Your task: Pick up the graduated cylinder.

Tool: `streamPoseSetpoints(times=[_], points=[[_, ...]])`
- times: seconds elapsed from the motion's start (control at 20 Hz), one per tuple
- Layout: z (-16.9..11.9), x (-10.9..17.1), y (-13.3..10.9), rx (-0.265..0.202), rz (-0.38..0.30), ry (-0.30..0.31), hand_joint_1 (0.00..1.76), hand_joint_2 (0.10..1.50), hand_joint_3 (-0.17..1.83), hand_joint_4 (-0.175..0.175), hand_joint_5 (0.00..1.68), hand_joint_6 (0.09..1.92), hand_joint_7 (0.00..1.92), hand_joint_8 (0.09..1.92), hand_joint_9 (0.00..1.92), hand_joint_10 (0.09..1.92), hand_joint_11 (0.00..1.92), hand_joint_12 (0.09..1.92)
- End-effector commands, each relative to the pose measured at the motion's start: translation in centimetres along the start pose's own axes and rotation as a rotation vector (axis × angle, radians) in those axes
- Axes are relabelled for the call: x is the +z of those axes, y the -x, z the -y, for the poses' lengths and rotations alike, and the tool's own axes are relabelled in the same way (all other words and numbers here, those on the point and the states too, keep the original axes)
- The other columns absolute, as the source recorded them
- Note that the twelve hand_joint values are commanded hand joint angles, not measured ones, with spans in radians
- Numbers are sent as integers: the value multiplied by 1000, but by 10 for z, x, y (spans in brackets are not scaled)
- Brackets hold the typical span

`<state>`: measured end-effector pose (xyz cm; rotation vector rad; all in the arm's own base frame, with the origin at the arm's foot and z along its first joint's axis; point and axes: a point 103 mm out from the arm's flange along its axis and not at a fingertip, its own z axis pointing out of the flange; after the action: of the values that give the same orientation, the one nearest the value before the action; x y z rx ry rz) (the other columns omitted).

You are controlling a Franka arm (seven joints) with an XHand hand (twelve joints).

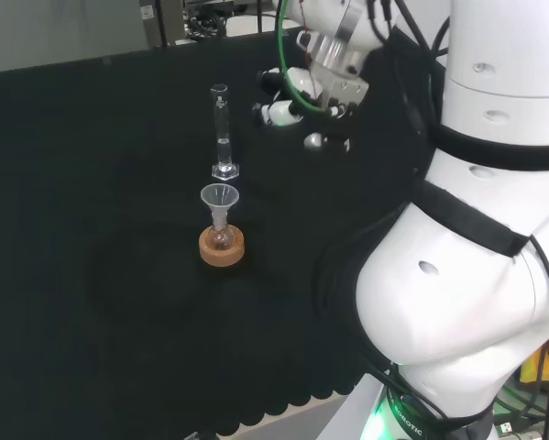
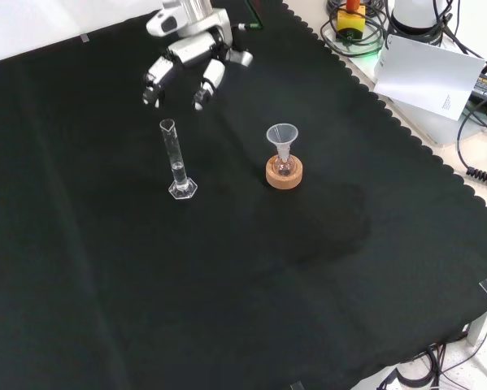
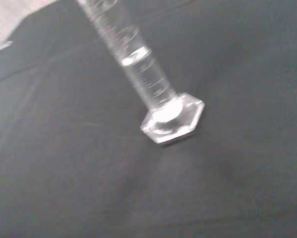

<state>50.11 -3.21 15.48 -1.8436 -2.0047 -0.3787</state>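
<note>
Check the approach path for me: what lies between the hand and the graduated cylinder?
Only bare black cloth; in the front view the hand hovers apart from the graduated cylinder.

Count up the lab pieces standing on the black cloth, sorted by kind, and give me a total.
Clear graduated cylinder with a hexagonal foot: 1
Clear funnel: 1
Small clear glass flask under the funnel: 1
Round cork ring stand: 1
Total: 4
</note>
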Motion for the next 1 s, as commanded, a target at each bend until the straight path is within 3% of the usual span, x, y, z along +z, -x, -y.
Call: streamPoseSetpoints(times=[0.05,0.55,1.0], points=[[-14,34,8,-47,-119,26,764,1063,-175,-49,361,87,298,660,544,602,367,1328],[-36,59,7,-138,-214,-9,777,1047,-175,-50,349,87,213,623,499,578,344,1315],[-50,71,-1,-187,-354,23,852,1027,-175,-47,410,87,312,655,524,591,328,1325]])
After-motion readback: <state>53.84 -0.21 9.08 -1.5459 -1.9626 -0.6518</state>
